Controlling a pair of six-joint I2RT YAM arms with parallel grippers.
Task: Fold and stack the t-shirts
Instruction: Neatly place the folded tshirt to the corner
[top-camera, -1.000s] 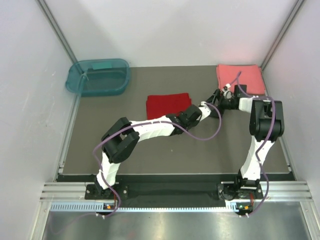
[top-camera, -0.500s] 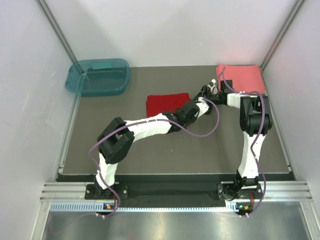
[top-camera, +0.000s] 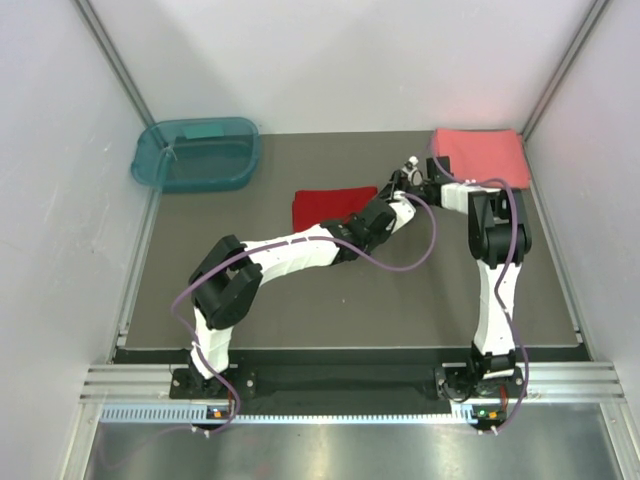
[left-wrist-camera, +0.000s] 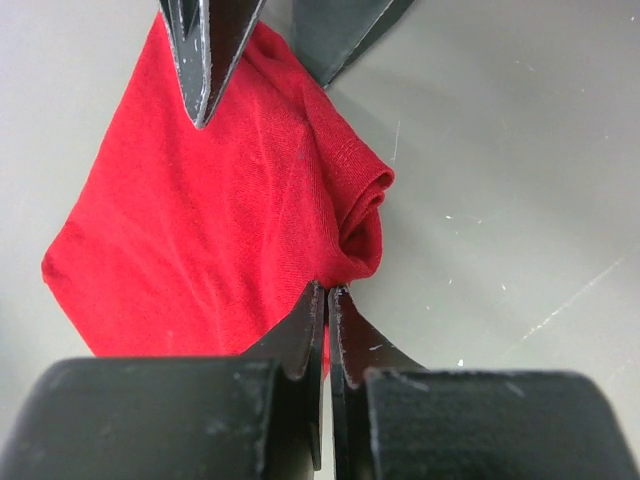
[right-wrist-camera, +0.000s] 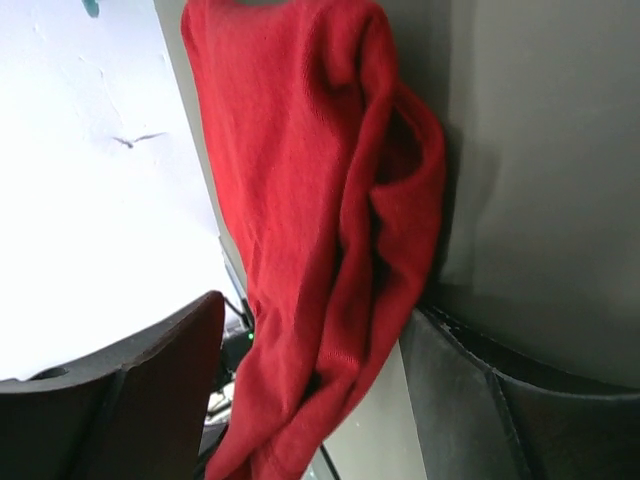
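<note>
The red t-shirt (top-camera: 335, 207) lies folded into a rough rectangle near the ctr of the table (top-camera: 330, 300), a bit toward the far side. Both arms reach to its right-hand end.

The left hand (left-wrist-camera: 326, 300) is clenched on the shirt's near right corner. In the left wrist view its two fingers are pressed almost together w/ a sliver of red cloth showing btw them, right where the folded edge bulges into a soft roll. The rest of the shirt spreads away from that hand, flat on the table, up and to the left in that view.

The right hand (right-wrist-camera: 312, 310) is released, fingers spread wide. It faces the left hand from the opposite side, i.e. at the far part of the same right-hand end. Its two dark pointed tips show at the top of the left wrist view, one over the cloth and the other over bare table just beside the edge. In the right wrist view the shirt's rumpled, rolled edge sits btw the spread fingers. Whether either finger touches the cloth can't be told.

The coral-pink t-shirt (top-camera: 482, 156) is a neat folded rectangle at the far right corner of the table, apart from the red one. A teal tub (top-camera: 197, 155) sits at the far left corner.
</note>
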